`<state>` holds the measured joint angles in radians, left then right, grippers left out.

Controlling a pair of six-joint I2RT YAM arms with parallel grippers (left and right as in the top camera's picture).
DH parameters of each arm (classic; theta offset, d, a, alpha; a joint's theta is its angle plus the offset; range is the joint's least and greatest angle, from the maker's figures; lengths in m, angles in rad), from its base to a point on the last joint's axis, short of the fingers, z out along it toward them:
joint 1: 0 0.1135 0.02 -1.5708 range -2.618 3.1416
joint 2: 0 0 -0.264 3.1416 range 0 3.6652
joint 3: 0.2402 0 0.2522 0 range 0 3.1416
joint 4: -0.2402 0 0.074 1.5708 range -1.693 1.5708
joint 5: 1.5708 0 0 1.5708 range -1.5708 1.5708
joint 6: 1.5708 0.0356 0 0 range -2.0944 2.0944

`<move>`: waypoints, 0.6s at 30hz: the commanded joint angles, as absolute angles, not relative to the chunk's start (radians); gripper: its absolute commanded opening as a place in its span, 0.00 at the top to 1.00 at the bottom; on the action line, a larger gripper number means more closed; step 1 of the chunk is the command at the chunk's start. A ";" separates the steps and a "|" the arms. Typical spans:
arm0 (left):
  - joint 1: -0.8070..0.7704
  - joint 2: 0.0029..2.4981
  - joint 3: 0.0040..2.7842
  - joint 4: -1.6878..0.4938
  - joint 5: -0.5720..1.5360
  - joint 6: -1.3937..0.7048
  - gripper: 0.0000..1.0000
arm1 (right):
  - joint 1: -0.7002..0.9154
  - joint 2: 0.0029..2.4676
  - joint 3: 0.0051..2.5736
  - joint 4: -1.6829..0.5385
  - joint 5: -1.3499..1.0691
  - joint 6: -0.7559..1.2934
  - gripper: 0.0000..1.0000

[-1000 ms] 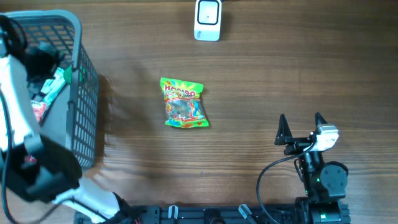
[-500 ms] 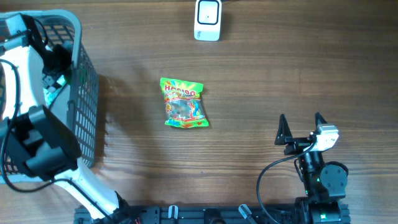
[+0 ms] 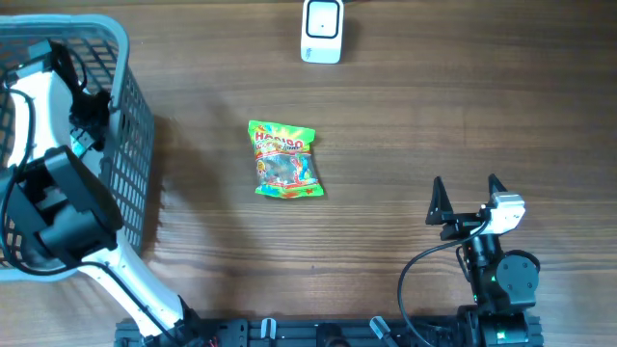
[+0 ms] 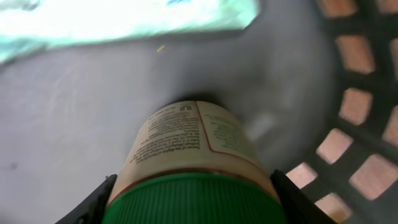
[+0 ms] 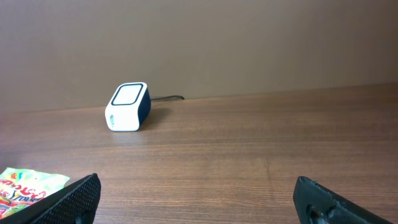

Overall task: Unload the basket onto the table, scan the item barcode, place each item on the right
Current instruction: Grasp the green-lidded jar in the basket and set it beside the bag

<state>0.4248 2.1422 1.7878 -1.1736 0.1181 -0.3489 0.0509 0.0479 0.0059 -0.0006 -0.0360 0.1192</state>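
Cream bottle with a green ridged cap [image 4: 186, 146] stands upright on the grey floor of the grey plastic basket [image 3: 132, 145], at the left edge of the brown wooden table [image 3: 434, 96]. Its label has small dark print that is too blurry to read. The left gripper [image 4: 194, 198] reaches down into the basket, and its 2 black fingers [image 4: 93, 202] press on the 2 sides of the green cap, so it is clamped on the bottle. Just behind the bottle, at the top of the left wrist view, there is a blurry pale green and white packet [image 4: 124, 15]. The holes of the basket wall show on the right of that view, with brown wood behind them. From above, the white left arm [image 3: 29, 116] bends over the basket and hides the bottle. The right gripper [image 3: 466, 183] is held well above the right front of the table with its 2 black fingers wide apart and nothing between them. A small white and dark blue scanner box [image 3: 321, 32] stands at the far edge of the table with a black cable behind it. A shiny green bag of sweets [image 3: 283, 159] lies flat in the middle of the table, well apart from the basket, the scanner and the right gripper.
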 commanded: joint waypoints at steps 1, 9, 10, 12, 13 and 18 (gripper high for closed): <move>0.481 2.023 1.964 -1.271 0.122 -0.345 0.62 | 0.056 0.047 0.006 0.002 -0.031 0.133 0.00; 0.367 1.637 2.317 -1.402 0.419 -0.457 0.58 | 0.056 0.047 0.006 0.003 -0.031 0.133 0.00; 0.244 1.607 2.317 -1.394 0.428 -0.480 0.58 | 0.056 0.047 0.006 0.002 -0.031 0.133 0.00; 0.012 1.616 2.312 -1.388 0.396 -0.479 0.56 | 0.056 0.047 0.006 0.002 -0.031 0.133 0.00; -0.081 1.632 2.307 -1.388 0.359 -0.479 0.56 | 0.056 0.047 0.006 0.003 -0.031 0.133 0.00; -0.486 1.890 2.230 -1.386 0.199 -0.493 0.55 | 0.056 0.047 0.006 0.003 -0.031 0.133 0.00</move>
